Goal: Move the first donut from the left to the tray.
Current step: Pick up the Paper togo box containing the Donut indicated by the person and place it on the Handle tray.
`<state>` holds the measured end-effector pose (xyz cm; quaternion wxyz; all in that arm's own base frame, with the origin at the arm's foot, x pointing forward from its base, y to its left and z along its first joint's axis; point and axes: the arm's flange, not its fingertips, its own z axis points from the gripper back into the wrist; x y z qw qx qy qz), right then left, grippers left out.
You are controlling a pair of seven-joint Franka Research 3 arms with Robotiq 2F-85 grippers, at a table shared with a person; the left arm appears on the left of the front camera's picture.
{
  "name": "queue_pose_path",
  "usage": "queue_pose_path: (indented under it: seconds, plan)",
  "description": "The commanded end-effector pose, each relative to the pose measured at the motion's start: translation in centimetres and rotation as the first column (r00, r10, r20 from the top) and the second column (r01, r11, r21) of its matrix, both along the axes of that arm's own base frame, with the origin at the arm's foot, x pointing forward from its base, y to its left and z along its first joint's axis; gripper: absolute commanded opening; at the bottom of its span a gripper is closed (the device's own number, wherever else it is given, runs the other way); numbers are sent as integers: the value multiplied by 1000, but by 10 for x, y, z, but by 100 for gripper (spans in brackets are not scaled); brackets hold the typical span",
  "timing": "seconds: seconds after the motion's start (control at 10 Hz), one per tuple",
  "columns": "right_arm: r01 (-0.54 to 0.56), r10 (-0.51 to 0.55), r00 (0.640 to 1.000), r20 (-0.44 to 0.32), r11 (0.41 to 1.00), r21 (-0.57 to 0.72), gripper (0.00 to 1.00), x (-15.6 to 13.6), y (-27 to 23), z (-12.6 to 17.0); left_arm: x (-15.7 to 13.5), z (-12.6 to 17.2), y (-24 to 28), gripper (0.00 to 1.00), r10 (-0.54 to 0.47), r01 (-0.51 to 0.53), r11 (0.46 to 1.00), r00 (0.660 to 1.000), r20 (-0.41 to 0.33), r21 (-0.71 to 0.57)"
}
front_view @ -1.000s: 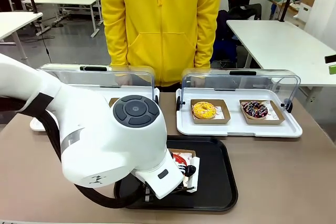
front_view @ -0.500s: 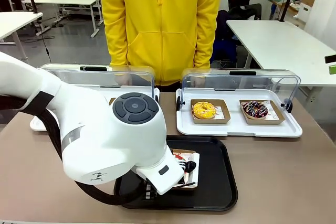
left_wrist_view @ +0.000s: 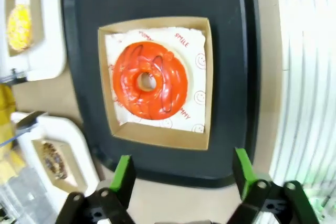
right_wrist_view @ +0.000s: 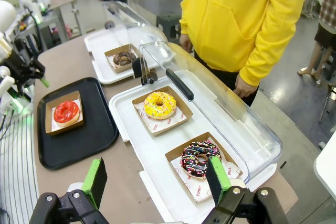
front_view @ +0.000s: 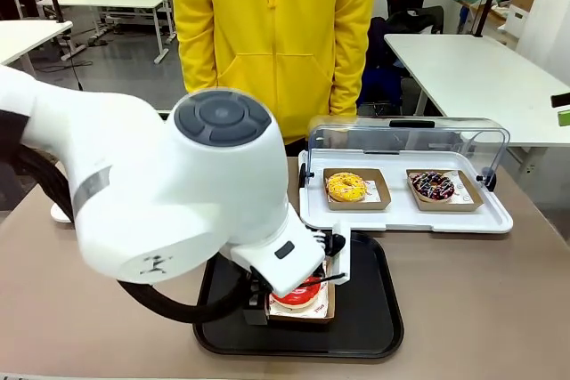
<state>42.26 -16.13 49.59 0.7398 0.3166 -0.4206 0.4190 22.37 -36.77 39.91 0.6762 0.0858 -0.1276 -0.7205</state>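
On the black tray (left_wrist_view: pixel 226 3), at the near centre of the table, the red donut (left_wrist_view: pixel 150 80) sits in its square cardboard holder (left_wrist_view: pixel 207 82), flat on the tray floor and inside the raised rim on every side. In the left wrist view the donut rests on its paper liner with nothing touching it. The placement appears complete, judged from how the holder lies.

The left gripper (left_wrist_view: pixel 181 174) hangs above the left part of the tray with its jaws spread wide and nothing between the green pads (left_wrist_view: pixel 124 175). The gap is wider than the holder's wall, which suits a release: the fingers can lift away without dragging the cardboard. In the front view the left arm's bulk covers much of the tray, and only part of the donut shows below the wrist.

The right gripper (right_wrist_view: pixel 157 182) is held over the near right of the table, its jaws also spread wide and empty. It stands clear of the work, probably parked so as not to obstruct the left arm.

The white display tray (front_view: pixel 405 215) at the far right holds the yellow donut (front_view: pixel 346 187) and the chocolate donut (front_view: pixel 433 186), each in its own holder, with the clear lid (front_view: pixel 410 138) raised behind them. A second display tray (right_wrist_view: pixel 102 45) at the far left holds another chocolate donut (right_wrist_view: pixel 124 57).

A person in a yellow top (front_view: pixel 272 33) stands at the far side, hands away from the tray.
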Motion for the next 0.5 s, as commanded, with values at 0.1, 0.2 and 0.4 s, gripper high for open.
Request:
queue_pose_path:
  seconds: [0.1, 0.2, 0.4]
  plan:
    - [-3, 3, 1000, 15, 1000, 10, 100, 1, 1, 2, 0, 0, 0, 87, 0, 0, 1000, 1000, 0, 0]
    - [-3, 3, 1000, 15, 1000, 10, 100, 1, 1, 2, 0, 0, 0, 87, 0, 0, 1000, 1000, 0, 0]
    - [-3, 3, 1000, 15, 1000, 10, 100, 1, 1, 2, 0, 0, 0, 87, 0, 0, 1000, 1000, 0, 0]
